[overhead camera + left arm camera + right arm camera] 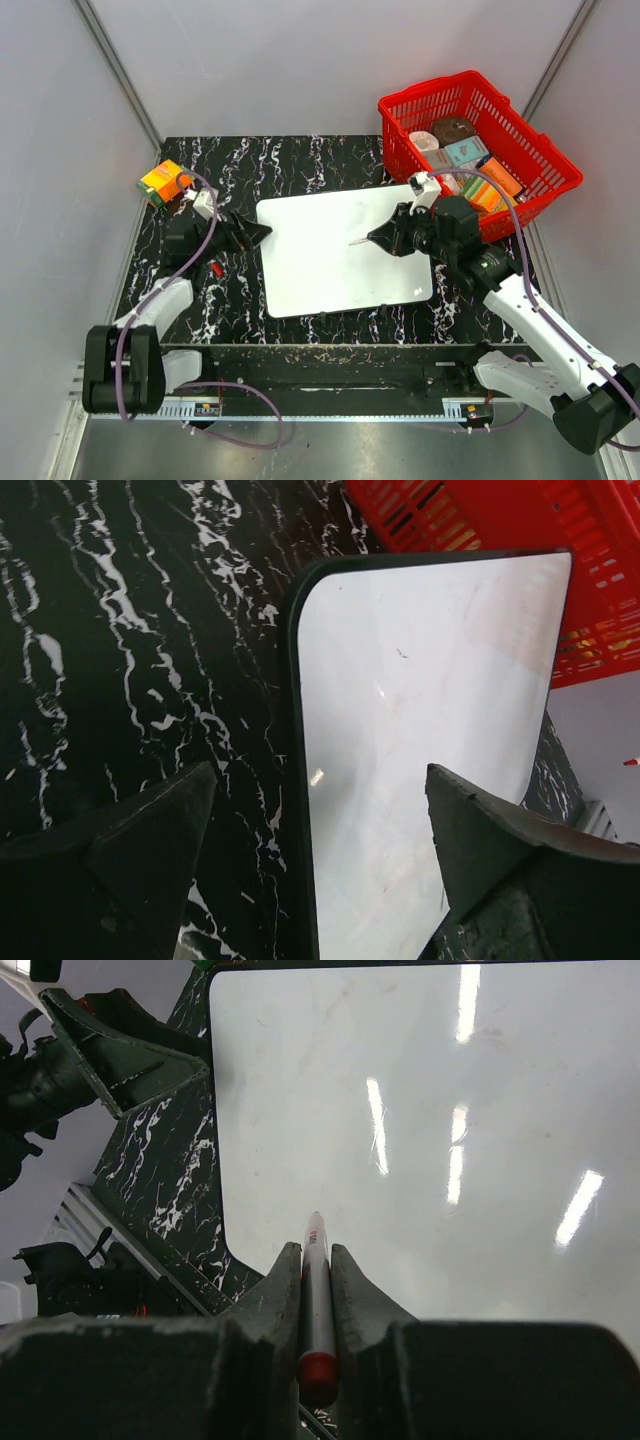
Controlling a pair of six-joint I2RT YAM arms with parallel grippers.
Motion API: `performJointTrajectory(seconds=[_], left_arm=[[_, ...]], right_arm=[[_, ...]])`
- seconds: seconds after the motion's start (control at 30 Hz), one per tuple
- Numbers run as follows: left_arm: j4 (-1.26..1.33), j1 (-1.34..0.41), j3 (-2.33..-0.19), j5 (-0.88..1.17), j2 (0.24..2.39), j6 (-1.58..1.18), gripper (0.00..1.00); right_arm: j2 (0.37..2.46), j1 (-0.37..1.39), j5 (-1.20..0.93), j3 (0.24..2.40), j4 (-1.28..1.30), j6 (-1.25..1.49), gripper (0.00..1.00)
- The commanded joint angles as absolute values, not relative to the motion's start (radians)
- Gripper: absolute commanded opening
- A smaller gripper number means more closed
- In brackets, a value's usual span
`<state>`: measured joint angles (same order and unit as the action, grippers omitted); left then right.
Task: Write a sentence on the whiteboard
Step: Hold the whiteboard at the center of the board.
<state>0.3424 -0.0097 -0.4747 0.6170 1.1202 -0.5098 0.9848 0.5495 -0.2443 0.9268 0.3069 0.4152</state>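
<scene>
The whiteboard (335, 268) lies flat on the black marbled table. It looks blank, with only faint smudges; no red sentence shows on it. My right gripper (378, 238) is shut on a grey marker with a red end (316, 1300), whose tip (353, 242) points left over the middle of the board. I cannot tell if the tip touches it. In the right wrist view the gripper (316, 1258) clamps the marker over the board (450, 1110). My left gripper (262, 232) is open and empty, its jaws either side of the board's left edge (300, 780).
A red basket (530, 140) full of boxes stands at the back right, just behind my right wrist; it also shows in the left wrist view (600, 600). An orange box (163, 183) sits at the back left. A small red cap (215, 268) lies left of the board.
</scene>
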Motion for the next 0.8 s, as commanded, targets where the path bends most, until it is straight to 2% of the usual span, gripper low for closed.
performJointTrajectory(seconds=[0.0,0.17,0.27,0.5,0.53,0.57,0.63,0.77], left_arm=[[0.71,-0.005,-0.482,0.804,1.222,-0.555,0.88],[0.97,0.0,-0.442,0.929,1.344,-0.638,0.86],[1.055,-0.002,-0.449,0.976,1.399,-0.666,0.79],[1.308,0.025,-0.407,1.058,1.468,-0.791,0.51],[1.328,0.023,-0.402,1.065,1.471,-0.802,0.42],[1.35,0.023,-0.396,1.068,1.474,-0.825,0.38],[1.416,0.025,-0.379,1.081,1.489,-0.848,0.35],[1.44,0.023,-0.356,1.112,1.512,-0.85,0.21]], right_arm=[[0.971,0.56,-0.227,0.954,0.258,0.405,0.0],[0.973,0.56,-0.229,0.951,0.258,0.405,0.0],[0.982,0.563,-0.236,0.954,0.249,0.403,0.0],[1.041,0.578,-0.23,0.986,0.224,0.399,0.0],[1.049,0.581,-0.23,0.988,0.216,0.399,0.0],[1.055,0.587,-0.23,0.991,0.212,0.4,0.0],[1.074,0.595,-0.23,0.999,0.195,0.4,0.0],[1.104,0.617,-0.222,1.026,0.181,0.39,0.0]])
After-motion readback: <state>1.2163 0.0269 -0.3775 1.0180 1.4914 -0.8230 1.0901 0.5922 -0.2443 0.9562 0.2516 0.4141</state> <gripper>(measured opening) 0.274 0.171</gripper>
